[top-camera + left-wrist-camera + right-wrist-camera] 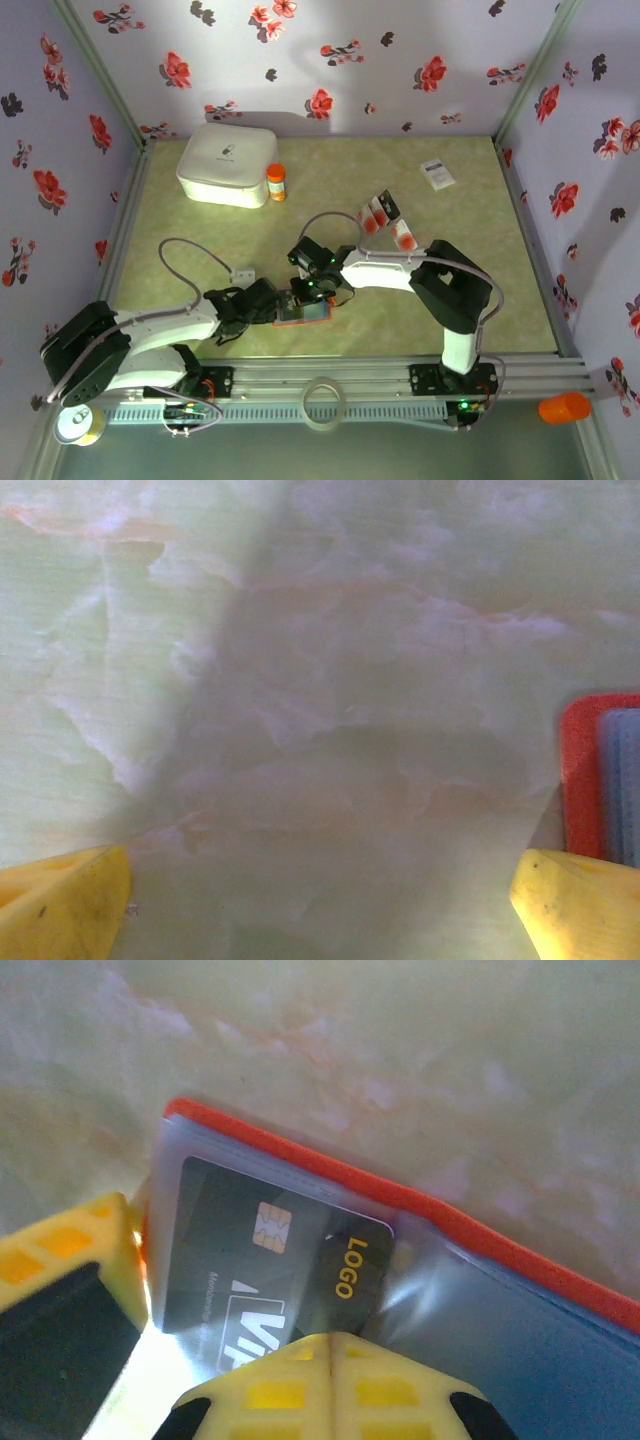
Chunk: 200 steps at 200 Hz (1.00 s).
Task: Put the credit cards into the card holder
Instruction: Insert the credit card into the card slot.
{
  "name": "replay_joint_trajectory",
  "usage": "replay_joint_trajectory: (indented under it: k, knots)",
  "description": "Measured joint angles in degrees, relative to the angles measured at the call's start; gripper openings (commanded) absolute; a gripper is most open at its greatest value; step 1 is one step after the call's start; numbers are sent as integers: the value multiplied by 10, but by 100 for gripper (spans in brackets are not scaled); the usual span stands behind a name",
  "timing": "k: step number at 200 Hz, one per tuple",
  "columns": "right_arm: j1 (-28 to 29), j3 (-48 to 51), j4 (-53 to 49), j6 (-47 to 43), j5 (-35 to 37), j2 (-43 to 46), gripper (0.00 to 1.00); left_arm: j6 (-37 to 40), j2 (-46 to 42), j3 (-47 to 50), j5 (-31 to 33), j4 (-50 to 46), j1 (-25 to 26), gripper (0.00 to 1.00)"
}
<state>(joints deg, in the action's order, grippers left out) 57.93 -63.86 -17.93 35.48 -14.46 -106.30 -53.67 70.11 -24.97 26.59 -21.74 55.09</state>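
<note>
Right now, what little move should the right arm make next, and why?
Probably nudge the credit card a little deeper into the card holder's clear pocket: the right gripper is shut on the card's near edge, and most of it already looks tucked under the plastic.

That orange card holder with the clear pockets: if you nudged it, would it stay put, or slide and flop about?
It would probably slide easily: the card holder lies flat and thin on the smooth table. Its clear pocket looks creased and glossy, so it is likely floppy and a bit slippery. It also seems light for its size.
</note>
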Motion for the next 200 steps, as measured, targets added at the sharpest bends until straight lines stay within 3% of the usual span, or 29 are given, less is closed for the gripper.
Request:
replay_joint_trajectory:
  k: [79, 145, 200]
  knots:
    - [10, -14, -1, 0, -5, -9, 2, 2, -10, -2, 2, -4, -2, 100]
    - [6, 27, 0, 3, 8, 77, 2, 3, -90, 7, -7, -41, -16, 100]
    - [6, 57, 9, 18, 10, 82, 2, 5, -73, 8, -10, -47, -21, 100]
